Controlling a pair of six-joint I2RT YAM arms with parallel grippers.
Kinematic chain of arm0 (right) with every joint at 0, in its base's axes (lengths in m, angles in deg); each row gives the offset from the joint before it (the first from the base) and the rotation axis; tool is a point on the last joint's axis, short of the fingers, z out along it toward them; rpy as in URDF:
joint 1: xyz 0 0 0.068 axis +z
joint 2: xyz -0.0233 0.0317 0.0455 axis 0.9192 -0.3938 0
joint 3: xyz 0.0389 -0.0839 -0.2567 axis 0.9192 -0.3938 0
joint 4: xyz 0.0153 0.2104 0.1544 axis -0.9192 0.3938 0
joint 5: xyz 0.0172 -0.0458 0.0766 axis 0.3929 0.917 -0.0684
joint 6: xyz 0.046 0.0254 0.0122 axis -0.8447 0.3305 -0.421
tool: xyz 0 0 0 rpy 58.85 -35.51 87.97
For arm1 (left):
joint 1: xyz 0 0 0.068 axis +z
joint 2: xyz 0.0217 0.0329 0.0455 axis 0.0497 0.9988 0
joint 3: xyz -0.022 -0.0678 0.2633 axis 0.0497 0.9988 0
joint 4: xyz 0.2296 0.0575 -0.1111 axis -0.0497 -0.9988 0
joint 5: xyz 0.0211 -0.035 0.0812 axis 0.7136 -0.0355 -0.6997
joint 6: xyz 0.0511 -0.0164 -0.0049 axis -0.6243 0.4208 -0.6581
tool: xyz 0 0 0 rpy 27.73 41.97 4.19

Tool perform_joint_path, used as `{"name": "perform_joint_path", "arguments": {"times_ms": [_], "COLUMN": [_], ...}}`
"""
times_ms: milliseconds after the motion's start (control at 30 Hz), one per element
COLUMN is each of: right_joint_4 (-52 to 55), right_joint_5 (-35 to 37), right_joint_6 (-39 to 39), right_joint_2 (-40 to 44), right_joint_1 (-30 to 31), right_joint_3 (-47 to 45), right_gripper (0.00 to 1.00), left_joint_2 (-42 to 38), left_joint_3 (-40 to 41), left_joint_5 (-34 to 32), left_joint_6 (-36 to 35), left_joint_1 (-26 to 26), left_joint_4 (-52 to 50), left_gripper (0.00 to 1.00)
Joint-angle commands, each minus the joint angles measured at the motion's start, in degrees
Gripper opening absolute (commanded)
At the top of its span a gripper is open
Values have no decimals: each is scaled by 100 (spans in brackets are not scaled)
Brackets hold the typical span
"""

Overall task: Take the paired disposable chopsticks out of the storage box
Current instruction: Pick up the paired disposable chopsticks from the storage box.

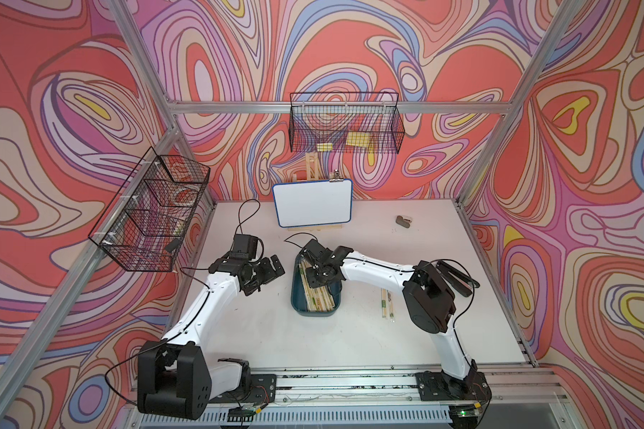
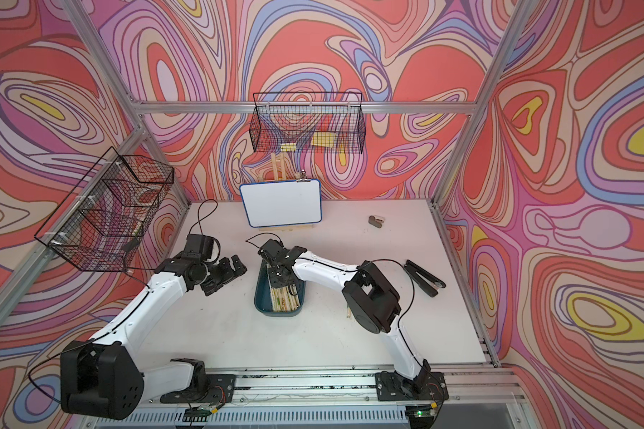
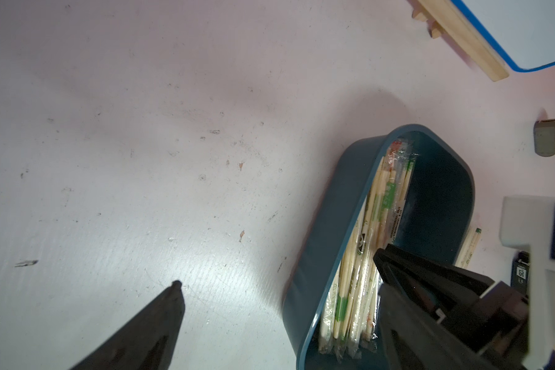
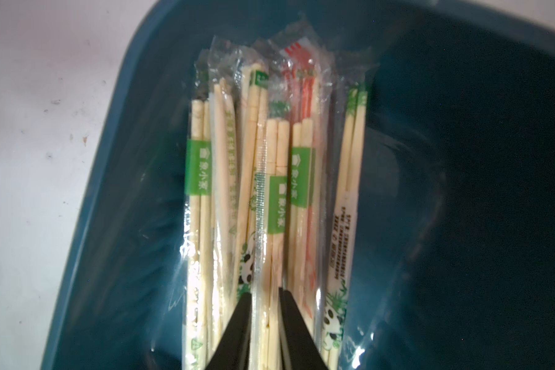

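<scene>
While left gripper [image 1: 264,275] waits beside the box [image 1: 313,311], jaws apart, right gripper [image 4: 264,293] clamps one chopstick pair [image 4: 277,144] for lifting.

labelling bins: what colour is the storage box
Storage box: dark teal-blue, best in the right wrist view.

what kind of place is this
Probably a robot test cell: an aluminium frame with printed walls, a left arm and right arm on a rail, and staged props like a whiteboard and a box of chopsticks.
</scene>
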Motion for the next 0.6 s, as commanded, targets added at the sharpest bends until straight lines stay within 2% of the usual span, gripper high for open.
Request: {"name": "perform_joint_path", "arguments": {"times_ms": [0,367,567], "right_joint_4": [68,141,120], "right_joint_5": [52,32,16], "right_joint_6": [66,120,119], "right_joint_2": [-208,-433,-310], "right_joint_1": [7,11,7], "right_joint_3": [128,251,216], "right_gripper": [21,20,8], "left_joint_2": [-94,-100,-88], "left_joint_3": [69,67,40], "left_joint_5": [16,26,44], "left_joint_6": [27,26,26], "left_joint_1": [42,42,42], "left_joint_4": [67,61,52], "left_gripper": [100,100,100]}}
